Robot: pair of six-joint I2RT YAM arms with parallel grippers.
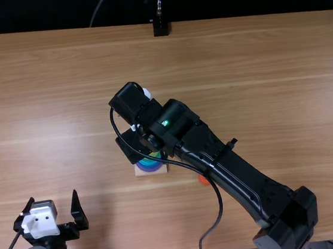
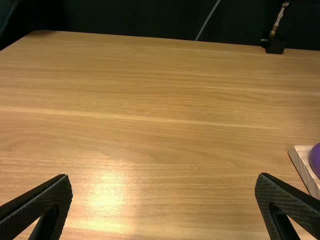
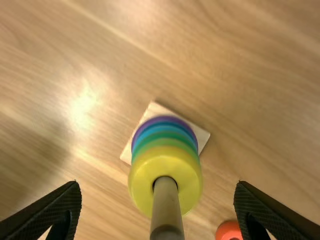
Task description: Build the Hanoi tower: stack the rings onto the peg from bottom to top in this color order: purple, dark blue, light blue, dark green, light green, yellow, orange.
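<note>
Right arm [image 1: 218, 154] over stacked rings [image 3: 141, 186] — orange ring [image 3: 226, 230] near wooden base [image 3: 202, 135]

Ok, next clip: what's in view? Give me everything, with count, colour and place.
Table: one, light brown, spanning the scene
Base: one, pale wood, mid-table
Peg: one, brownish, through the stack
Yellow ring: one, yellow, topping the stack
Lower rings: several, purple lowest, then blues, greens; exact count unclear
Orange ring: one, orange, on the table, off the peg
Bracket: one, black, far edge
Arms: two, black, from the near edge
Left claw: one, black, open, near-left
Right claw: one, black, open, above the stack
</note>
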